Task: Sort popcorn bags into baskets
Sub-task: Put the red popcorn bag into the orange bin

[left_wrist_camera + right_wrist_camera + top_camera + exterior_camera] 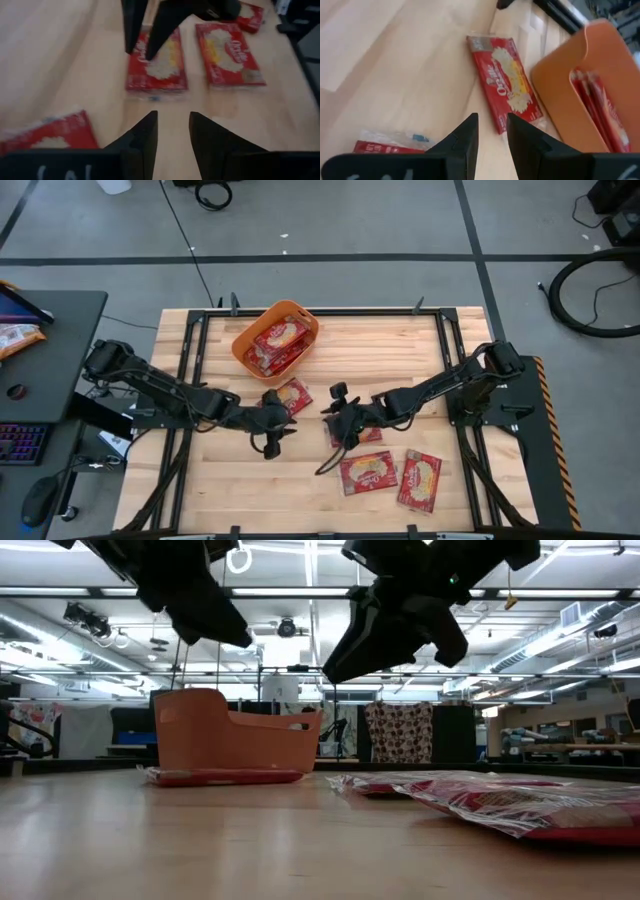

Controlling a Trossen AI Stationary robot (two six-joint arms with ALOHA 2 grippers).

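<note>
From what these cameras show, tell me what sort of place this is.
Probably a robotics lab or workshop. The wooden table stands on grey floor marked with tape lines, a desk with a keyboard and mouse sits beside it, and the low view shows open ceiling with strip lights and ducting.

Materials/finish only.
Table point(250, 490): pale wood planks, smooth, satin sheen in low view. Basket point(245, 340): orange plastic, smooth solid walls, matt-ish. Popcorn bags point(368, 473): red glossy film, crinkled clear sealed edges catching light. Left gripper point(171, 145) and right gripper point(489, 142) fingers: black, matt, hard plastic look. Frame rails point(190, 340): dark metal.
</note>
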